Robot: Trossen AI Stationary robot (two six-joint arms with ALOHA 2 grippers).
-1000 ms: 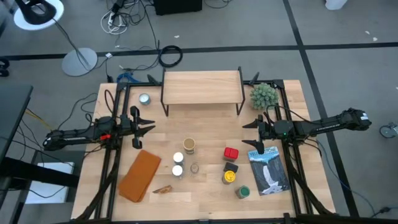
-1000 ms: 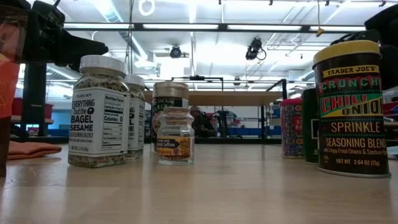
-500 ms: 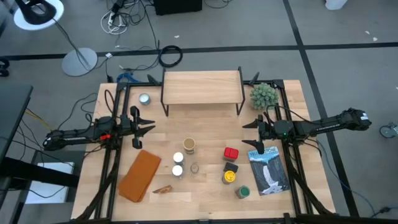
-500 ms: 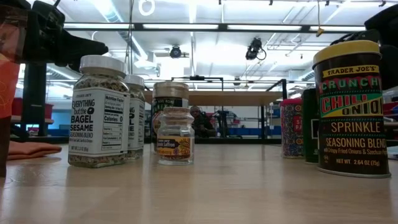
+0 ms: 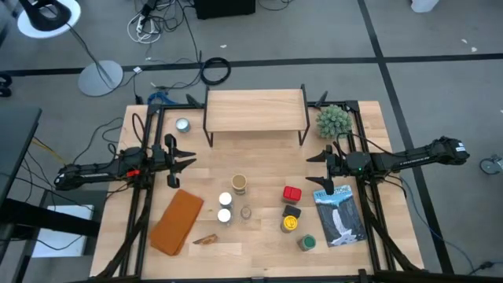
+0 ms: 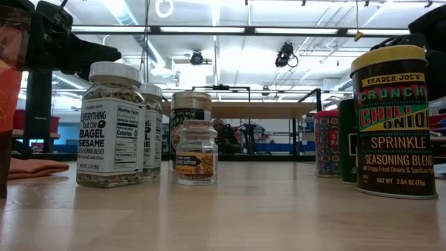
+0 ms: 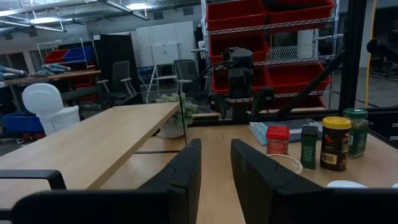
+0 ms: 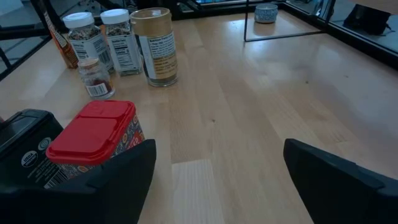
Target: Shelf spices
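At a lab bench (image 5: 259, 244), two robot arms wait on either side of a scatter of spice jars, none yet shelved. Left pincer (image 5: 189, 159) hovers above the bench's left edge with its fingers (image 7: 184, 171) drawn near together, a narrow gap between them, gripping nothing. Right pincer (image 5: 313, 162) hangs opposite, fingers (image 8: 118, 171) spread wide and empty, pointed toward the jars.

Spices stand in two loose groups in the bench's near half. A tan-lidded jar (image 5: 239, 184), two white-capped jars (image 5: 225, 207) and a small clear jar (image 5: 246, 212) sit at centre; a red tin (image 5: 292, 193), a dark box (image 5: 291, 211), a yellow-lidded tin (image 5: 291, 224) and a green-capped jar (image 5: 306, 242) sit to their right, beside a booklet (image 5: 339, 214). Shelf (image 5: 255, 110) stands at the far edge, its wooden top bare, a spiky plant (image 5: 332, 119) just right of it and a silver tin (image 5: 182, 124) to its left. An orange cloth (image 5: 177, 222) lies near the left arm.

Judging by the layout, the red tin nearest the right pincer looks the natural first pick. A clean start would mean descending squarely over it, closing across its narrower sides, lifting clear of the neighbouring box, then setting it well back on the shelf to leave room for the rest.
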